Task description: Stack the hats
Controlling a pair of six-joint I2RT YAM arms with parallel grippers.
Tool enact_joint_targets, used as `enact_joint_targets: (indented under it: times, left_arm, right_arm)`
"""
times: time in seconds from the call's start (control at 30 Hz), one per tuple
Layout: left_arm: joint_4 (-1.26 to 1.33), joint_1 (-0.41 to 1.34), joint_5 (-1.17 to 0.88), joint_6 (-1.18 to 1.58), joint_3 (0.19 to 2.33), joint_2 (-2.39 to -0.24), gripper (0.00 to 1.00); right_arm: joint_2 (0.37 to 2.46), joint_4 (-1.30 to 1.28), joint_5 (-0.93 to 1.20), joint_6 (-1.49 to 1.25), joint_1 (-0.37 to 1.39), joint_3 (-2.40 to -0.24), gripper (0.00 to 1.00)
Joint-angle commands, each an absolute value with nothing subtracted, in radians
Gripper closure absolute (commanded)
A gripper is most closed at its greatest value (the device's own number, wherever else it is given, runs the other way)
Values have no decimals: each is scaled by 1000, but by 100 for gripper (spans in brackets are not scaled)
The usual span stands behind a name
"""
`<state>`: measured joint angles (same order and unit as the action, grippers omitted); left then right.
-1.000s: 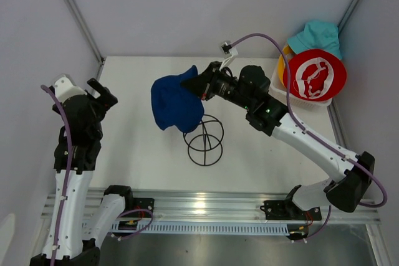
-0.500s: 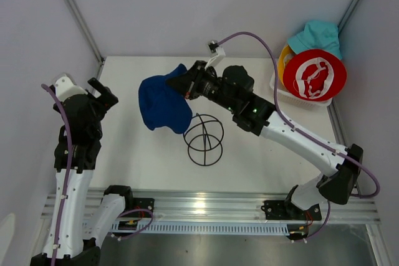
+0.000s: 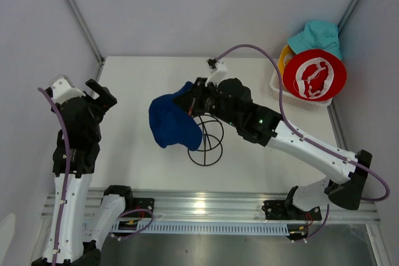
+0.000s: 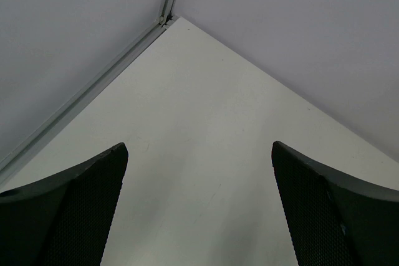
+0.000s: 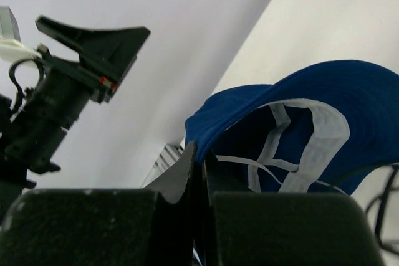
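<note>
My right gripper is shut on the brim of the navy hat, which hangs in the air over the left side of the thin black wire frame. In the right wrist view the hat shows its white-taped inside, its brim pinched at my gripper. A red hat, a teal hat and a sliver of a yellow hat sit in the white basket at the back right. My left gripper is open and empty at the left, over bare table.
The left arm shows in the right wrist view. Grey walls enclose the table on the back, left and right. An aluminium rail runs along the near edge.
My right gripper has carried the navy hat first left, then back right and down, so it now hangs lower, against the wire frame. The left arm has barely moved.
</note>
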<state>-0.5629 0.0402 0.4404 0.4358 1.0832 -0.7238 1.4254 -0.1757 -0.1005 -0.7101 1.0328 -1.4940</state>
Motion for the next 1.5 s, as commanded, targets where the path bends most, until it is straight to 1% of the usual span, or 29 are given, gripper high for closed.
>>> enact_joint_targets:
  times: [0.0,0.2,0.4,0.5,0.6,0.67,0.8,0.93,1.2,1.47]
  left_arm:
    - [-534,29,420,426,1100,-721,0]
    - [-528,29,388,430,1094,-733,1]
    - [-519,28,354,434,1088,-753,1]
    - [-511,28,336,434,1080,-758,0]
    - [-500,28,310,433,1072,-759,1]
    - [-496,29,304,433,1071,-759,0]
    - [-488,28,298,426,1065,-762,0]
    - [-488,28,293,423,1065,-775,1]
    - [-485,28,262,425,1066,-807,0]
    - [-483,29,222,430,1068,-845,1]
  right_arm:
    - [1313,-241,-178,-735,1046,-1416,100]
    - [1201,-275,-248,-752,1048,-1272,100]
    - [1011,-120,-353,-756,1037,-1042,100]
    - [928,-37,-371,-819,991,-918,100]
    - [876,38,-313,-919,895,-812,100]
    - [861,101,-214,-975,833,-767,100]
    - [880,172,-75,-1048,678,-680,100]
    - [917,257,81,-1071,602,-634,100]
    - [907,405,182,-1098,551,-465,100]
    - [821,393,169,-999,534,-339,100]
